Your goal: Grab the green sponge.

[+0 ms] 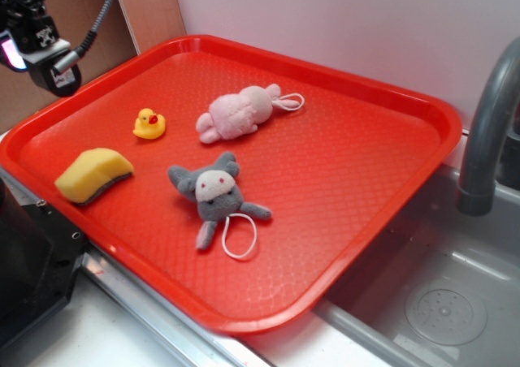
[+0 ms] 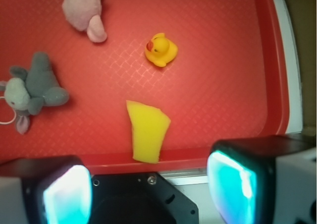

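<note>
The green sponge [image 1: 92, 174] is a yellow foam wedge with a dark scouring layer underneath. It lies on the red tray [image 1: 349, 164] near its front left edge. In the wrist view the sponge [image 2: 146, 130] shows as a yellow block just beyond the tray's near rim. My gripper [image 1: 36, 46] hangs high at the far left, above and behind the sponge. In the wrist view the gripper [image 2: 148, 192] is open and empty, its two fingers wide apart, with the sponge ahead between them.
A small yellow rubber duck [image 1: 149, 123] sits behind the sponge. A pink plush toy [image 1: 240, 112] and a grey plush mouse [image 1: 213, 190] with a white loop lie mid-tray. A grey faucet [image 1: 487, 123] and a sink [image 1: 439, 302] are at the right. A black block [image 1: 28, 261] stands front left.
</note>
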`<state>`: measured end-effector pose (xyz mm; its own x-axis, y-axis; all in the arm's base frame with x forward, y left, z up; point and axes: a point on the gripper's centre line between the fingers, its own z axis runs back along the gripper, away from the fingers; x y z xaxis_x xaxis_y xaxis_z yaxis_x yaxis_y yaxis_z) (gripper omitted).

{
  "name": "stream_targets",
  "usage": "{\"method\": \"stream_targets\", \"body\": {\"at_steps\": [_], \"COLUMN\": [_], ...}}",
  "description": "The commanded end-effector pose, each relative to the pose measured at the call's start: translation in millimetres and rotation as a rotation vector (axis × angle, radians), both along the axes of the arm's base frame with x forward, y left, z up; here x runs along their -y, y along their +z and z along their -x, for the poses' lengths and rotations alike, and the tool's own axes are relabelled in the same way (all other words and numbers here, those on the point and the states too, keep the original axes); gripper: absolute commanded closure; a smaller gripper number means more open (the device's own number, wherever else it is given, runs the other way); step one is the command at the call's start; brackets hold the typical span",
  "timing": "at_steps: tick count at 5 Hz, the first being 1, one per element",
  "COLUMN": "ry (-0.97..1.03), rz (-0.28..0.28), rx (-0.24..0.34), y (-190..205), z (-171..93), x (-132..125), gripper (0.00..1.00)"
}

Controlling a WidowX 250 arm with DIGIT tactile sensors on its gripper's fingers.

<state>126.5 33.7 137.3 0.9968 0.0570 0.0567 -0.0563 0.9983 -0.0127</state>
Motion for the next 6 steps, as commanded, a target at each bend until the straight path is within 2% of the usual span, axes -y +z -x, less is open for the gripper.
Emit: {"method": "stream_targets", "body": {"at_steps": [1, 2, 3, 4, 5, 6], "ry": [0.058, 0.058, 0.028, 0.029, 0.057, 0.085], "rz": [0.053, 0.1, 0.067, 0.025, -0.01, -0.062], "rx": [-0.041, -0.082, -0.165, -0.162, -0.12, -0.059], "y": [-45.9, -96.2, -142.9, -133.6, -105.9, -56.0], "z": [2.1, 12.8, 15.4, 10.6, 6.0, -1.2], "x": [-11.2, -13.8, -3.3, 2.1, -1.8, -4.2], "gripper": [0.0, 0.0, 0.07, 1.0, 1.0, 1.0]}}
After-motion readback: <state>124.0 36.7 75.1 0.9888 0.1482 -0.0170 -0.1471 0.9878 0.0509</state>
